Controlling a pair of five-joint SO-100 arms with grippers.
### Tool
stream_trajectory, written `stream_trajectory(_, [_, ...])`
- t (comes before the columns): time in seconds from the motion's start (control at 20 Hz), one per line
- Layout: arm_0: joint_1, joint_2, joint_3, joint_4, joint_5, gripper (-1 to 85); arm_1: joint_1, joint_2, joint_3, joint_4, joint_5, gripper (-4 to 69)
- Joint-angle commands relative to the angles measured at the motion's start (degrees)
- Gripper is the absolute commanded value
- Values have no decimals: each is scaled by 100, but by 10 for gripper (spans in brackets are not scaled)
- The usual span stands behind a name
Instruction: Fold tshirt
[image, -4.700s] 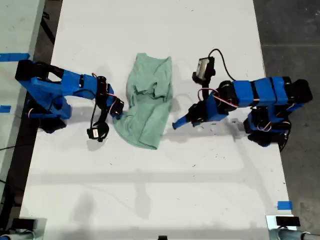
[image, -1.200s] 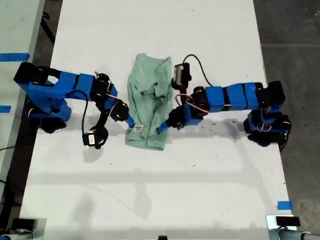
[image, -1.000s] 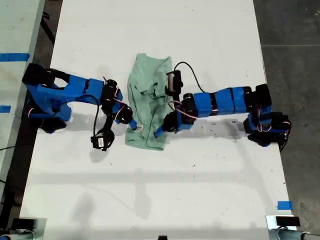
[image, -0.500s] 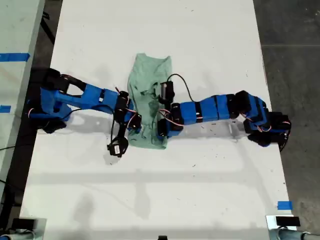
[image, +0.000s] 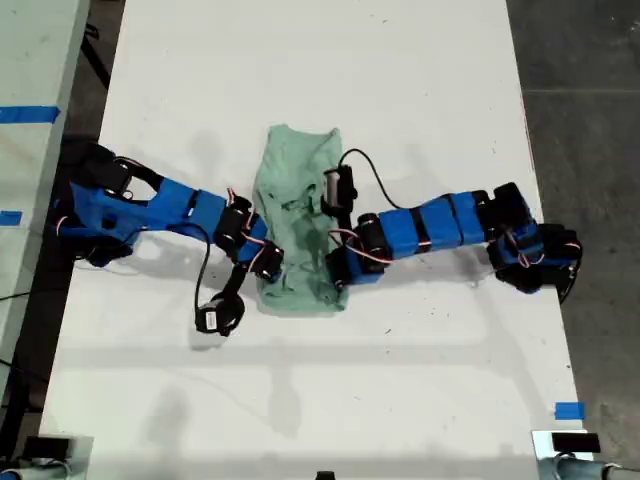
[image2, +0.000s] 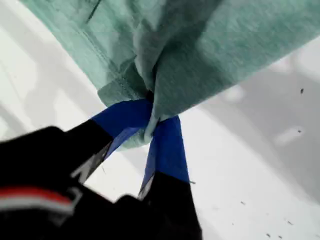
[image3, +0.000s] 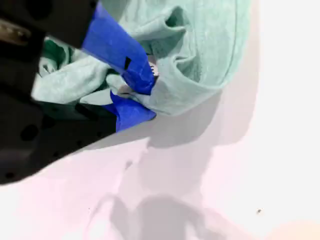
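Observation:
The pale mint-green tshirt lies bunched in a narrow upright strip in the middle of the white table. My first gripper reaches in from the exterior view's left and is shut on the shirt's lower edge. The first wrist view shows its blue fingers pinching a fold of the tshirt. My second gripper comes in from the exterior view's right and is shut on the same lower end. In its wrist view the second gripper clamps crumpled tshirt cloth.
Both arm bases sit at the table's side edges in the exterior view, one at the left and one at the right. Blue tape marks the table's lower right. Dark floor lies beyond the right edge.
Both grippers closed in from either side and took hold of the tshirt's lower end. They have since pulled it a little toward the exterior view's bottom, and the cloth has narrowed.

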Motion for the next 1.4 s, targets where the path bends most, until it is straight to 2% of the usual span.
stream_trajectory(0.0, [598,158,-826,475,26,0,-650,923,62,422,237,-21])
stream_trajectory(0.2, [1222,-229,-1345,264,-105,0,-1406,879,18,352,633,-21])
stream_trajectory(0.3, [1230,-220,-1600,413,-79,0,-1371,949,-62,404,650,-21])
stream_trajectory(0.4, [896,53,-1670,677,246,0,-976,1239,-35,501,272,-20])
stream_trajectory(0.55, [-149,686,-1696,1046,1406,0,53,1687,158,633,-677,-20])
stream_trajectory(0.7, [-1564,1204,-1723,1283,2760,0,1274,2197,290,686,-1784,-20])
stream_trajectory(0.9, [-3173,1230,-1802,1248,4157,0,2707,2514,554,527,-3401,-20])
stream_trajectory(1.05, [-3955,721,-1652,861,4755,0,3489,2531,1512,-264,-4184,-21])
stream_trajectory(1.2, [-4526,-229,-1670,290,4860,8,4166,2417,2804,-1652,-4623,-25])
stream_trajectory(1.25, [-4729,-659,-1775,202,4799,40,4377,2250,3190,-2127,-4623,4])
stream_trajectory(1.3, [-4992,-1125,-1890,158,4632,99,4605,1942,3463,-2531,-4632,122])
stream_trajectory(1.35, [-5238,-1600,-2074,123,4623,206,4790,1477,3463,-2689,-4588,182])
